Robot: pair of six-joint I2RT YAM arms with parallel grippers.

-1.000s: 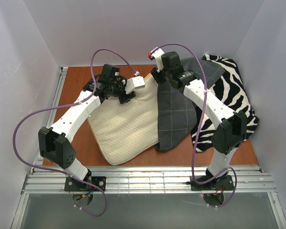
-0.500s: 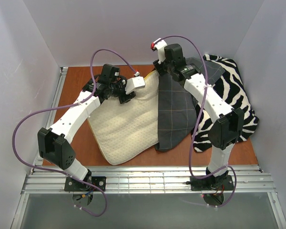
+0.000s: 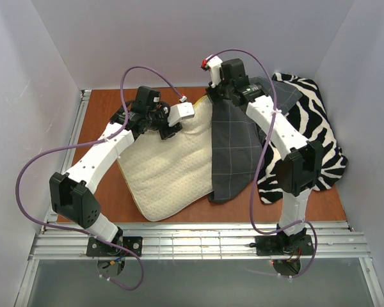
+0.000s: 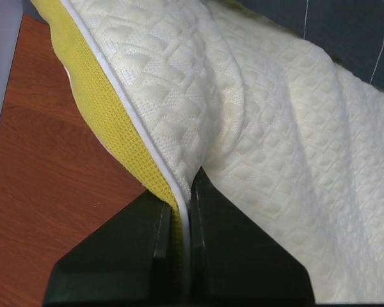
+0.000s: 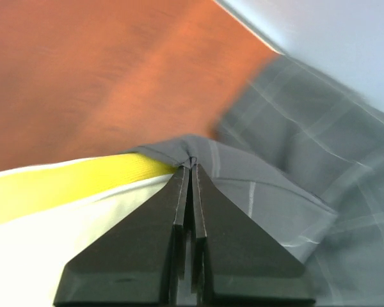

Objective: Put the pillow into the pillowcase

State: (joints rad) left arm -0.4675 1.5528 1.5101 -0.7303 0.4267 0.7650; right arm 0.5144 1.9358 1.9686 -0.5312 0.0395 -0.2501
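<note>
The cream dimpled pillow lies on the table left of centre. Its right side is tucked under the dark grey gridded pillowcase. My left gripper is at the pillow's far corner, shut on its yellow-green edge, which runs between the jaws of the gripper. The gripper's white camera housing sticks up beside it. My right gripper is at the pillowcase's far left corner. In the right wrist view the gripper is shut on the grey hem, just over the pillow's yellow edge.
A black-and-white zebra-striped fabric lies under the pillowcase at the right, beneath the right arm. White walls close in the brown table on three sides. A metal rail runs along the near edge.
My right gripper has moved toward the far edge and shut on the pillowcase's hem. The left gripper has kept its hold on the pillow.
</note>
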